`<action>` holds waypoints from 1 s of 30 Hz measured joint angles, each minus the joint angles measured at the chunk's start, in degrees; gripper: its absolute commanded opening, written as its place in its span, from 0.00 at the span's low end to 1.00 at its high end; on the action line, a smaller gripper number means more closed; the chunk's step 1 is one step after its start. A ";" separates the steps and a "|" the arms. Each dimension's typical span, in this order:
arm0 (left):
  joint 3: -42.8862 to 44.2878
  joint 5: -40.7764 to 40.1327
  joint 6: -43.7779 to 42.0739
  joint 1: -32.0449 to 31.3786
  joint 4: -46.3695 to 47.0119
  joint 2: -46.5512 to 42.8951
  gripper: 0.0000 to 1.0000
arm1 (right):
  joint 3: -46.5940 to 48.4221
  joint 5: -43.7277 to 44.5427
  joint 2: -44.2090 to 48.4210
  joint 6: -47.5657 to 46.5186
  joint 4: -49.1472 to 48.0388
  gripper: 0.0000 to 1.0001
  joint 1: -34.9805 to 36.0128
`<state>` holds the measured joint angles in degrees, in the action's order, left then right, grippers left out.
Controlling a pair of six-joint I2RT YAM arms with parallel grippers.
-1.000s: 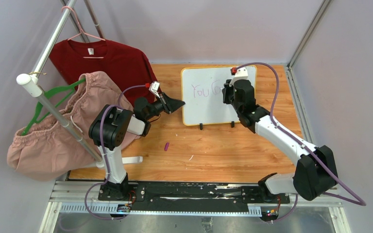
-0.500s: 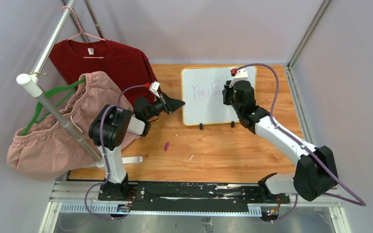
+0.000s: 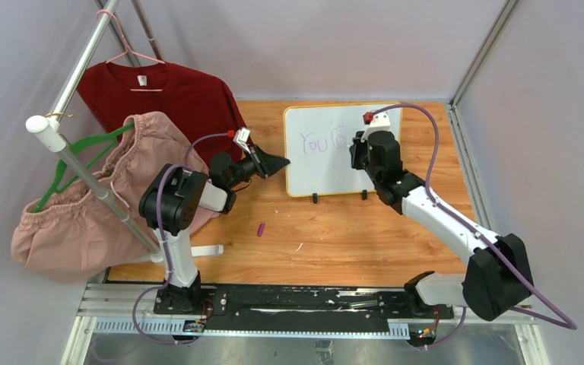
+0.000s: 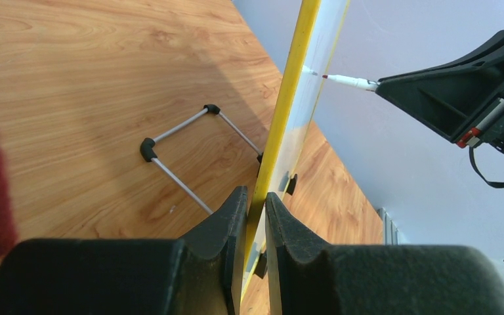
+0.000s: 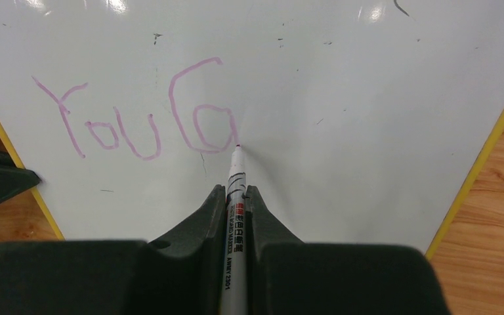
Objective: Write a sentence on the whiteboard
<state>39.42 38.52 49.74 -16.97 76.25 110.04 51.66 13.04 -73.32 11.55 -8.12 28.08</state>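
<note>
The whiteboard (image 3: 321,172) stands upright at the table's (image 3: 334,236) far middle; it is light and stiff, and likely tips under pen pressure. The left claw (image 4: 256,197) clamps its left frame edge, a sound hold. The right claw (image 5: 236,197) pinches the marker (image 5: 235,176), tip at the sentence (image 5: 138,125).

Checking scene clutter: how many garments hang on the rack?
2: a red T-shirt on the pink hanger at rear left, and a pink garment on the green hanger, nearer. None visibly hidden.

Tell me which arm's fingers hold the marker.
The right arm's fingers clamp the marker, its tip at the whiteboard. The left arm's fingers pinch the board's yellow edge instead.
</note>
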 measured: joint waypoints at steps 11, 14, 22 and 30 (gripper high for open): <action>0.00 0.02 0.00 0.00 0.00 0.00 0.20 | 1.20 0.04 2.08 0.42 0.46 0.00 -0.09; 0.00 0.02 0.00 0.00 0.00 0.00 0.20 | 1.97 0.07 1.53 0.42 0.39 0.00 -0.22; 0.00 0.02 0.00 0.00 0.00 0.00 0.20 | 2.19 0.09 0.26 0.42 0.37 0.00 -0.79; -0.02 0.02 0.00 -0.02 -0.02 0.00 0.20 | 2.19 0.11 -0.74 0.44 0.31 0.00 -1.33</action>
<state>39.40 38.54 49.74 -16.99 76.23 110.04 53.84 13.15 -74.06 11.99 -7.81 26.74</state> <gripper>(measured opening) 0.204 0.138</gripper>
